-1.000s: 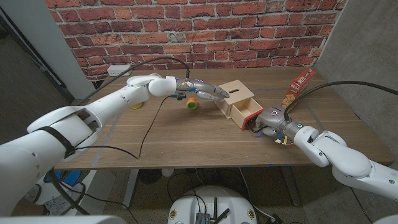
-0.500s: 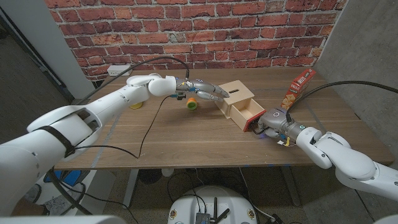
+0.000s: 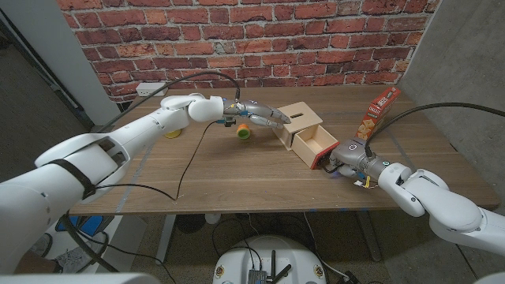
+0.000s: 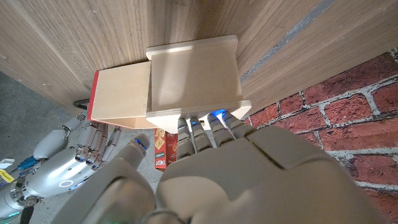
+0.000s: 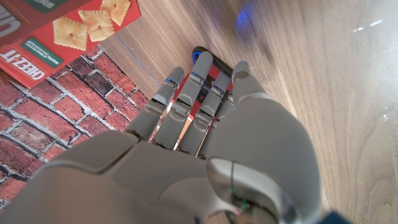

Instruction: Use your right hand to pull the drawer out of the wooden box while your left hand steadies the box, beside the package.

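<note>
The wooden box (image 3: 301, 117) stands at mid-table with its drawer (image 3: 313, 144) slid well out toward the front right; the drawer has a red front (image 3: 326, 158). My right hand (image 3: 345, 157) holds that front, and in the right wrist view its fingers (image 5: 186, 99) curl over the red front (image 5: 210, 76). My left hand (image 3: 264, 117) presses its straight fingers against the box's left side. The left wrist view shows those fingertips (image 4: 208, 123) on the box (image 4: 193, 71), with the drawer (image 4: 121, 93) sticking out. The red cracker package (image 3: 379, 110) leans to the box's right.
A small green and orange thing (image 3: 244, 132) lies just left of the box under my left hand. A yellow thing (image 3: 172, 132) sits further left, and a white power strip (image 3: 150, 89) lies at the table's back left. A black cable (image 3: 193, 154) crosses the tabletop.
The drawer has slid further out of the box toward the front right, drawn by my right hand. The left hand and the box have stayed put.
</note>
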